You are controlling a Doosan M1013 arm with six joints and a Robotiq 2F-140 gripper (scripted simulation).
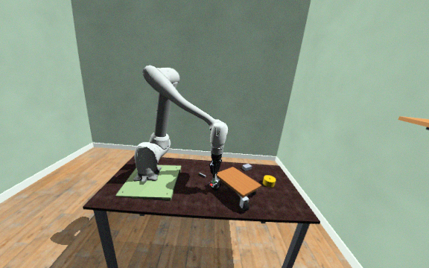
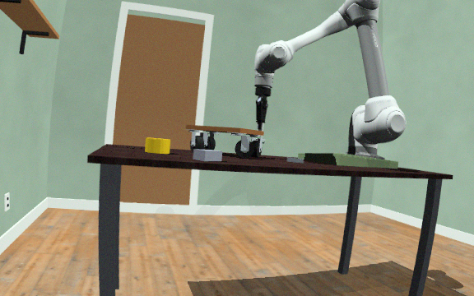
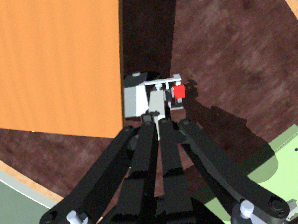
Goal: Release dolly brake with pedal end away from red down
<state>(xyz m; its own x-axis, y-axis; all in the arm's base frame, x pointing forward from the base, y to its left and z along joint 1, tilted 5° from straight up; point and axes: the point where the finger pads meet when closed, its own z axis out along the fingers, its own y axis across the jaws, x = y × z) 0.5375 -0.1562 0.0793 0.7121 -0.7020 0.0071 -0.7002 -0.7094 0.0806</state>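
Observation:
The dolly [image 1: 239, 181] is an orange wooden board on casters, standing on the dark table; it also shows in the exterior view [image 2: 225, 131] and in the wrist view [image 3: 60, 43]. The braked caster [image 1: 214, 184] sits at the board's corner nearest the arm. Its grey pedal with the red end [image 3: 178, 91] shows in the wrist view. My gripper [image 3: 158, 100] is shut and empty, pointing straight down with its tips right over the pedal's grey part, beside the red end. It also shows in the top view [image 1: 214, 174] and the exterior view [image 2: 261, 123]. Contact cannot be told.
A yellow cylinder [image 1: 269, 181] and a grey block [image 1: 246, 167] lie beyond the dolly. A small dark piece [image 1: 202, 174] lies left of the gripper. The arm's base stands on a green plate [image 1: 151, 182]. A wall shelf [image 1: 427, 124] hangs at the right.

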